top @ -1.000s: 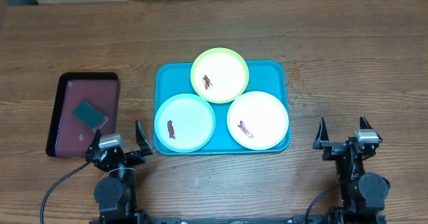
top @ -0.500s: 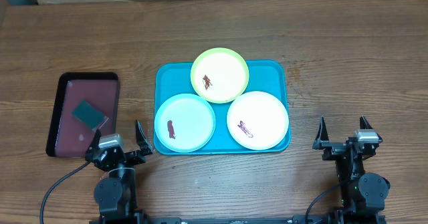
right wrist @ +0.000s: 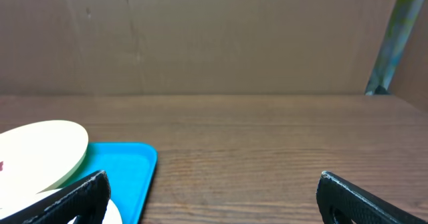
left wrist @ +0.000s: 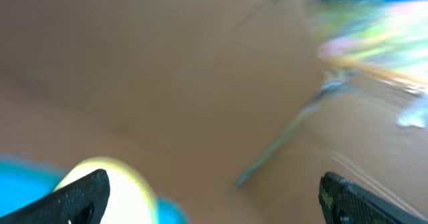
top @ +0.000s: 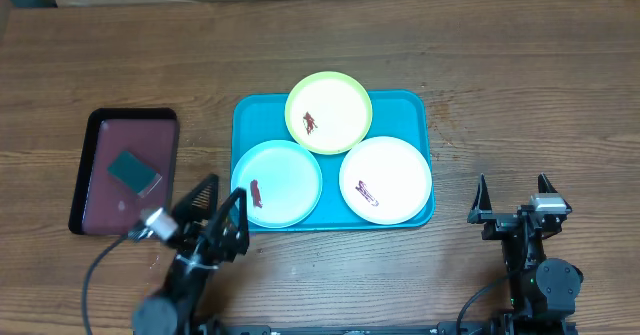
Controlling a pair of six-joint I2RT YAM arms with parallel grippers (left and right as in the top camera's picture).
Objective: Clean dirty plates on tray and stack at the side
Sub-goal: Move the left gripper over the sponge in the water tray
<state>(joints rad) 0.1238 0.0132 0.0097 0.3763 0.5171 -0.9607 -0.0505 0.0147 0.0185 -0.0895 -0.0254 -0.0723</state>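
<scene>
The teal tray [top: 414,107] lies mid-table and holds three plates, each with a red-brown smear: yellow-green [top: 329,112] at the back, light blue [top: 277,182] front left, white [top: 386,179] front right. My left gripper [top: 220,197] is open and tilted, with one finger over the tray's front-left corner beside the light blue plate. Its wrist view is motion-blurred: the left gripper [left wrist: 214,204] holds nothing, and a pale yellow blur shows at lower left. My right gripper [top: 512,200] stands open and empty right of the tray. In its wrist view the right gripper [right wrist: 214,200] faces the tray corner [right wrist: 130,164] and a pale plate [right wrist: 40,150].
A dark maroon tray [top: 100,200] with a black rim sits at the left and holds a small teal sponge [top: 134,171]. A cable [top: 85,275] trails from the left arm. Bare wood table surrounds both trays.
My left arm has swung and tilted to the right, bringing its open gripper up to the teal tray's front-left corner. The right arm and the plates have not moved.
</scene>
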